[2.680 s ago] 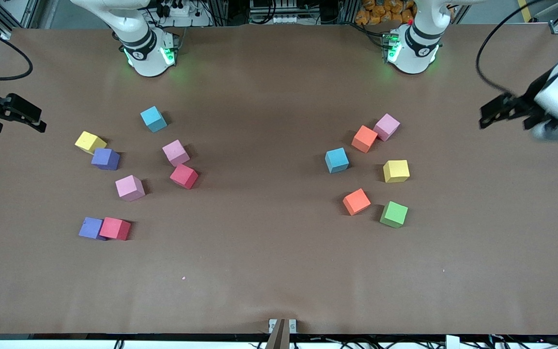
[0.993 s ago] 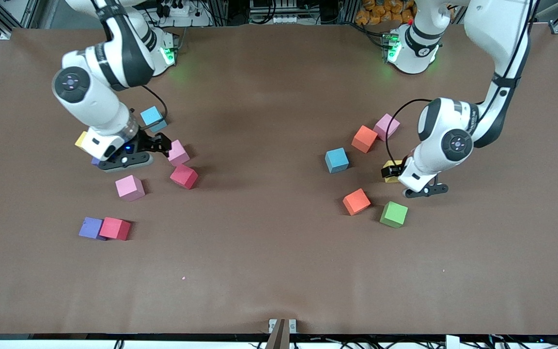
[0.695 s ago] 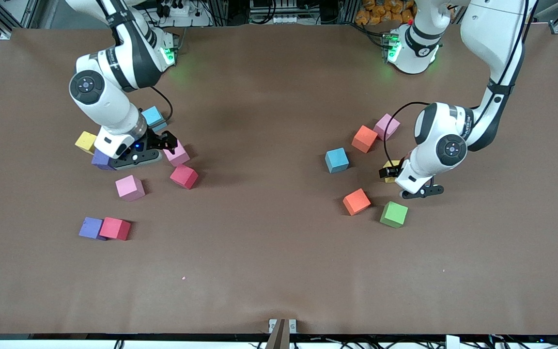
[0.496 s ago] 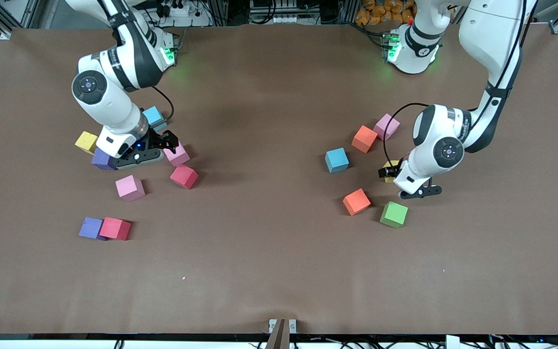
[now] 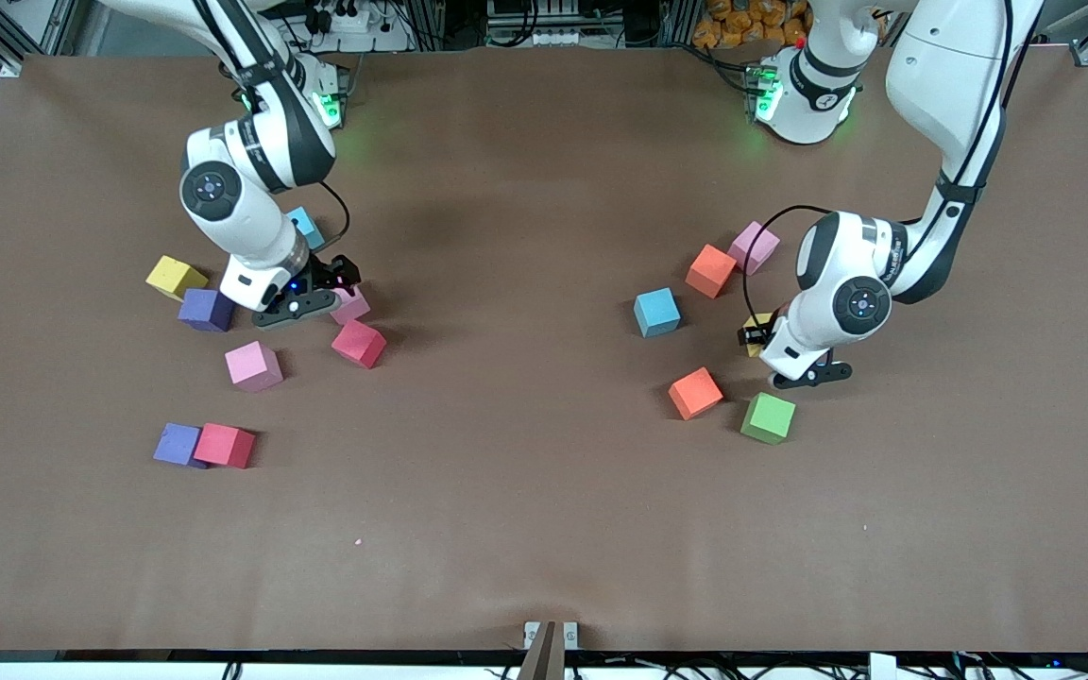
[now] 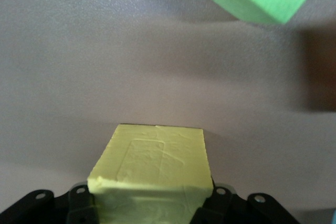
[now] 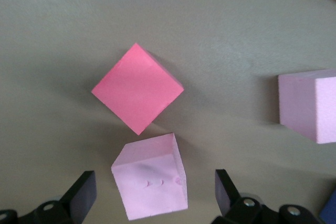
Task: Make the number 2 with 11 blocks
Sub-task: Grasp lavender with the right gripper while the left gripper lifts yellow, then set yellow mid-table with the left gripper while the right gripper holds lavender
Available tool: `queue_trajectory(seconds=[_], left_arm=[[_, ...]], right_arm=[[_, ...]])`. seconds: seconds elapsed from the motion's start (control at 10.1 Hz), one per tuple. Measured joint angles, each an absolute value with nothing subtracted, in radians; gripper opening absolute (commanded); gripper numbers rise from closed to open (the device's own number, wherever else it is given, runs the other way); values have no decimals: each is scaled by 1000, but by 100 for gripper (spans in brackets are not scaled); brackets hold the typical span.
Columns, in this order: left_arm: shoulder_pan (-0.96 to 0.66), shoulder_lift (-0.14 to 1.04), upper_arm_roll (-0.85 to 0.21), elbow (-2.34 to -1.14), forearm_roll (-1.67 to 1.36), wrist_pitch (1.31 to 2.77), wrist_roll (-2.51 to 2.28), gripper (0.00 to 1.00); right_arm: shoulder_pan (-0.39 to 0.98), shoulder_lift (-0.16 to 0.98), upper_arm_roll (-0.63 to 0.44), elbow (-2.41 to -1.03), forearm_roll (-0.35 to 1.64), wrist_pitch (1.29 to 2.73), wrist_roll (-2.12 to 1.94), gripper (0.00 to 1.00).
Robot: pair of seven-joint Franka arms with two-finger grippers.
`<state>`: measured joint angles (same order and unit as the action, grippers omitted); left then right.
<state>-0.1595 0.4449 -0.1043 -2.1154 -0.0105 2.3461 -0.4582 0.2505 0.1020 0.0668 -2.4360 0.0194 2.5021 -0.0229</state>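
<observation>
Left wrist view: left gripper [image 6: 152, 203] is closing on yellow block [image 6: 155, 161]; right gripper [image 7: 155, 192], spread, should straddle pink block [image 7: 152, 182] squarely before closing

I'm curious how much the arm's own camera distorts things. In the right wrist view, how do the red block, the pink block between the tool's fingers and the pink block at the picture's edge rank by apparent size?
1. Red block, looks largest.
2. Pink block between the fingers, slightly smaller; close enough that camera distance may explain it.
3. Pink block at the edge: cut off, so it can't be ranked fairly.
</observation>
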Motion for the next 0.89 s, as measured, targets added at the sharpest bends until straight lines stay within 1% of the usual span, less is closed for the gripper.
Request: queue_trajectory(seconds=[0.2,0.5,0.69,0.89], left_arm=[[-171,434,-112,-2080,-10,2338,-505,28],[-197,382,-192,-1986,-10,2212,-616,28],[-279,378,-230,-1933,-10,2184,-717,28],[-403,392,-235,-1895,-10,2184,-809,28]], right_arm=[[254,154,100,-2441,19,2557,-31,100],[253,212,105,-2448,18,2603,-129,100],[231,219,100,-2461,18,2616,-173,100],[231,237,102,-2474,18,2654,-182,100]])
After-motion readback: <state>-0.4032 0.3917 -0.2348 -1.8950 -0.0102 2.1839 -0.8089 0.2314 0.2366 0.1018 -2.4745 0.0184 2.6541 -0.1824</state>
